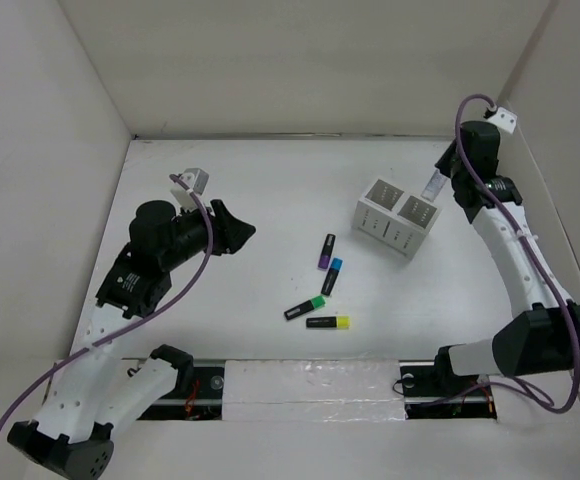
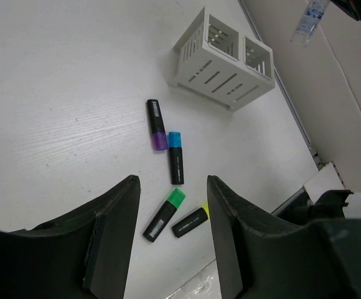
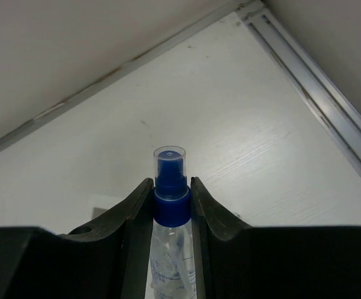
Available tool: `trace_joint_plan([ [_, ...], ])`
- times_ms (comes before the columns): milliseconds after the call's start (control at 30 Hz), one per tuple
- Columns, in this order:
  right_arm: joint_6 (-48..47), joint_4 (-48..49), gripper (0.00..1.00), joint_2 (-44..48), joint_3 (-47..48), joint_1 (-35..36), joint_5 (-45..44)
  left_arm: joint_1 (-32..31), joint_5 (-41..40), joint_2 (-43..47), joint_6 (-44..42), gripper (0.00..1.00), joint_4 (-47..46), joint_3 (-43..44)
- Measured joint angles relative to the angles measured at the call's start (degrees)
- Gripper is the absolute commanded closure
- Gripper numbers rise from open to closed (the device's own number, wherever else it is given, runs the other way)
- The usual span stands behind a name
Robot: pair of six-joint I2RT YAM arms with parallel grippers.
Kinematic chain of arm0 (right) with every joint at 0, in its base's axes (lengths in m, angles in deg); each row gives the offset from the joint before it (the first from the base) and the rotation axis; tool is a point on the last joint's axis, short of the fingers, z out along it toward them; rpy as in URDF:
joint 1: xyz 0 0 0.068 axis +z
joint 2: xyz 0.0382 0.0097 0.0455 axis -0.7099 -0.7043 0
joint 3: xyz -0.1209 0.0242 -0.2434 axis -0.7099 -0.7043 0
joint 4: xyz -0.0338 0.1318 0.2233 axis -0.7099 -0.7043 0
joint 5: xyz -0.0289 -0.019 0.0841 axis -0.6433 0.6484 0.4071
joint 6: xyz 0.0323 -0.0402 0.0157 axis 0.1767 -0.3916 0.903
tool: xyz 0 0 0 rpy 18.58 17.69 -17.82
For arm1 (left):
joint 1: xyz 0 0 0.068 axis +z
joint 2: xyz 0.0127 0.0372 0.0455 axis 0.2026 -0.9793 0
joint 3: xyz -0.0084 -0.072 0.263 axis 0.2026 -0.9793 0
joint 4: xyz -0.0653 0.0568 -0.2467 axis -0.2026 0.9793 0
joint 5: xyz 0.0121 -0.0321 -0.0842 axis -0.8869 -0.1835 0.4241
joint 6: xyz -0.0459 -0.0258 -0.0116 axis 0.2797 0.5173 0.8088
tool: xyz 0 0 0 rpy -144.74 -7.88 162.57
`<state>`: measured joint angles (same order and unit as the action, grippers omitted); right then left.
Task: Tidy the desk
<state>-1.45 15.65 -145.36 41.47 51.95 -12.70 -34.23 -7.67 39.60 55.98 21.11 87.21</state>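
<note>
The desk [image 1: 260, 180] is a large white tabletop. On it lie a purple-capped marker [image 1: 326, 251], a blue-capped one [image 1: 332, 276], a green-capped one [image 1: 306, 308] and a yellow-capped one [image 1: 328, 322]. My left gripper [image 1: 235, 232] hovers left of them, open and empty. In the left wrist view its jaws [image 2: 172, 184] frame the green marker [image 2: 164, 214] and yellow marker [image 2: 190, 222]. My right gripper [image 1: 436, 178] is shut on a clear spray bottle [image 3: 171, 208] with a blue cap, held above the desk at the back right.
A white two-compartment slotted box [image 1: 398, 217] stands right of the markers, just left of the held bottle [image 1: 433, 185]. White wall panels [image 1: 50, 150] enclose the desk on three sides. A metal rail [image 1: 310, 385] runs along the near edge between the arm bases.
</note>
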Motion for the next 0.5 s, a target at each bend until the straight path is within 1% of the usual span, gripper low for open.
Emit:
trace_joint_plan([
  [67, -0.5, 0.5, 1.0, -0.8, -1.4, -2.3, -1.3, 0.0, 1.7, -0.3, -0.1, 0.56, -1.1, -1.0],
  [133, -1.0, 0.8, 1.0, -2.5, -1.9, -2.9, -2.2, 0.0, 2.2, -0.9, -0.2, 0.55, -1.3, -1.8],
  [333, -2.3, 3.5, 1.0, -6.0, -3.0, -2.5, -2.9, 0.0, 3.5, -2.4, -0.9, 0.54, -2.5, -3.1],
  [500, -3.3, 7.0, 1.0, -6.6, -5.7, -0.7, -7.2, 0.0, 4.5, -4.1, -1.1, 0.54, -4.0, -4.0],
])
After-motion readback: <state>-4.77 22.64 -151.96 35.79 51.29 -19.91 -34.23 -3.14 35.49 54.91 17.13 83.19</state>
